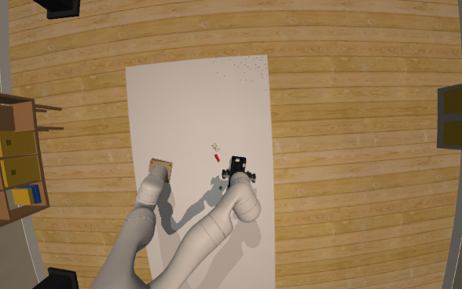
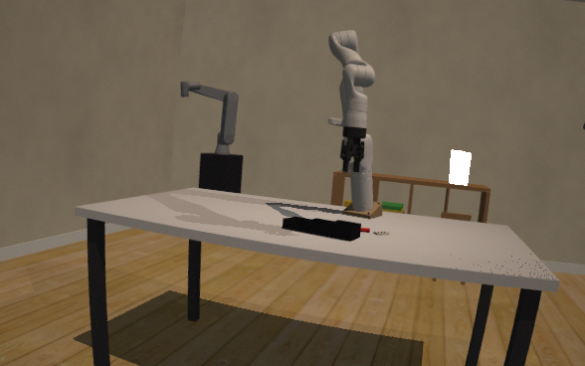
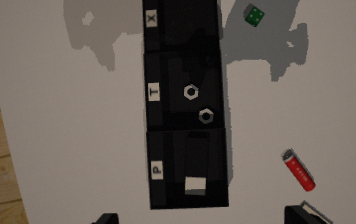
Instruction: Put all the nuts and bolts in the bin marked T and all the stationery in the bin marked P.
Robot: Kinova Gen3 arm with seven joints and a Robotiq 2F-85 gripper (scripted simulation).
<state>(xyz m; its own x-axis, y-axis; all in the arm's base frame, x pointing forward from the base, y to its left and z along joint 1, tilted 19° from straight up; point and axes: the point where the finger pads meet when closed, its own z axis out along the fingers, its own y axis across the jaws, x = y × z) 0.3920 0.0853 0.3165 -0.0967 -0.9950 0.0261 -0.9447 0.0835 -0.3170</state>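
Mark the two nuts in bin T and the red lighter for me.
Upper nut (image 3: 190, 92): wrist view, on its ring.
Lower nut (image 3: 206, 116): wrist view, on its ring.
Red lighter (image 3: 300, 173): wrist view, mid body.
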